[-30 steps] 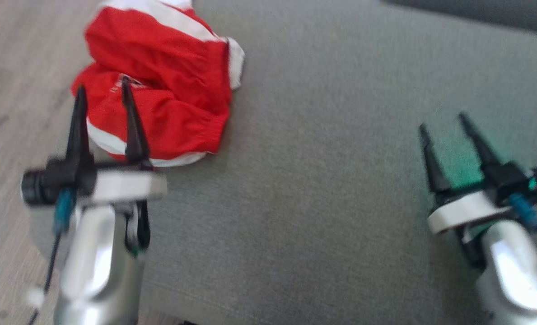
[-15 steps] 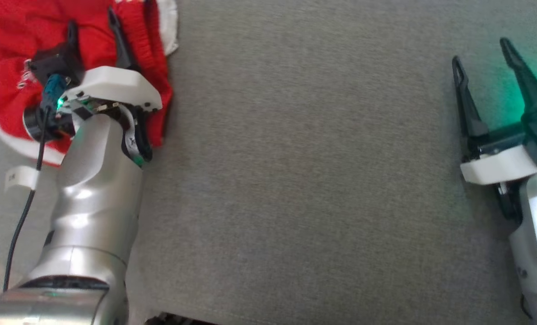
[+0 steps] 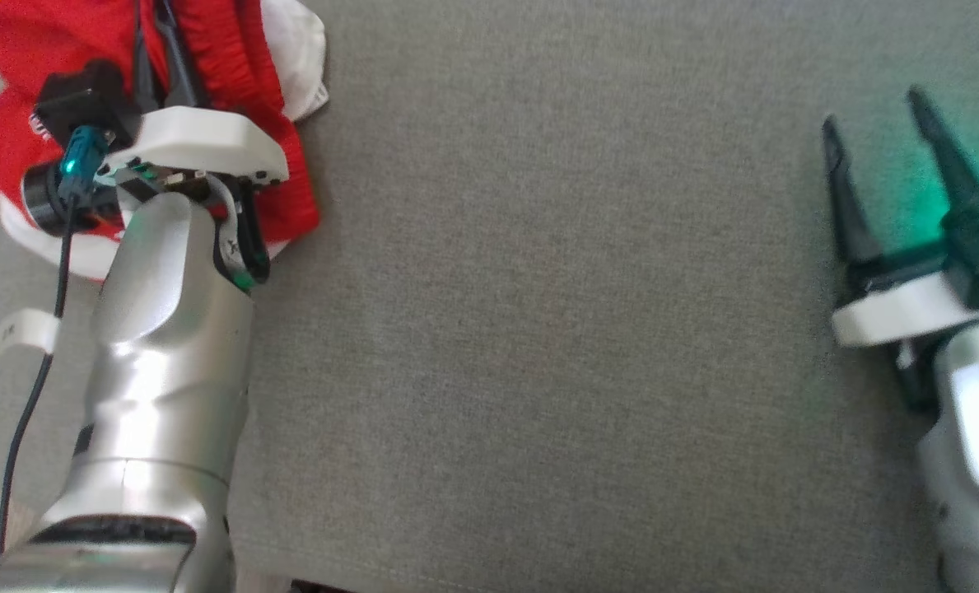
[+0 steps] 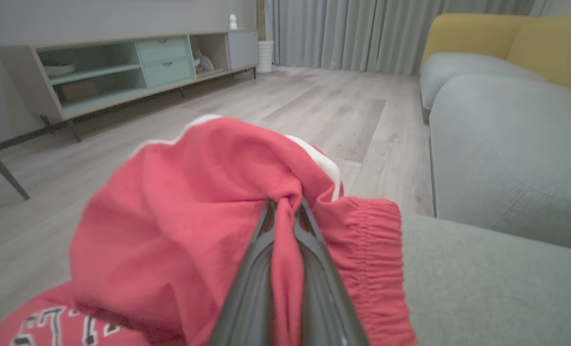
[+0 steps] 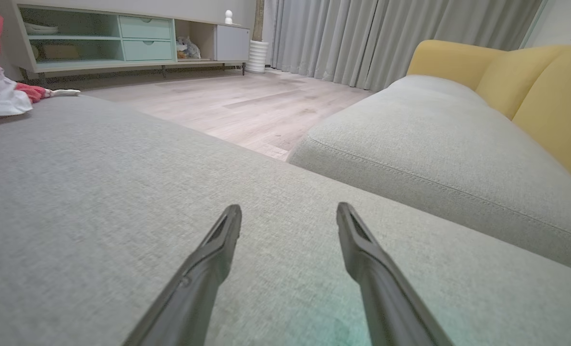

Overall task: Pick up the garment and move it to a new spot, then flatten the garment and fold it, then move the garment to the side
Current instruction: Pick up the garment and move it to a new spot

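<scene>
- Red cloth with white trim: the garment (image 3: 20, 41) lies bunched at the upper left of the head view. It sits on the left end of the grey cushion (image 3: 538, 329), close to the edge above the wood floor (image 4: 314, 96).
- The left gripper (image 3: 158, 33) is over the heap with its jaws clenched on a pinch of red cloth. In the left wrist view a fold is squeezed near the tips of the left gripper (image 4: 283, 206).
- Handling, my guess: light, soft and limp, not fragile, with a matte weave that should not slip.
- One pinch would lift only that bunch, and the rest would sag and trail.
- Better holds for flattening would be the gathered waistband (image 4: 371, 250), right of centre in the left wrist view, or a hem corner.
- Writing: white letters (image 4: 50, 327) with dark outlines at the lower left of the left wrist view. They are cut off by the frame and blurred, so not readable.
- A white tag (image 3: 20, 333) on the cable (image 3: 28, 412) at the left edge of the head view carries marks too small to read. No brand is legible.
- The right gripper (image 3: 874, 111) is at the far right with its jaws spread and holding nothing. It is over bare cushion and well apart from the garment.
</scene>
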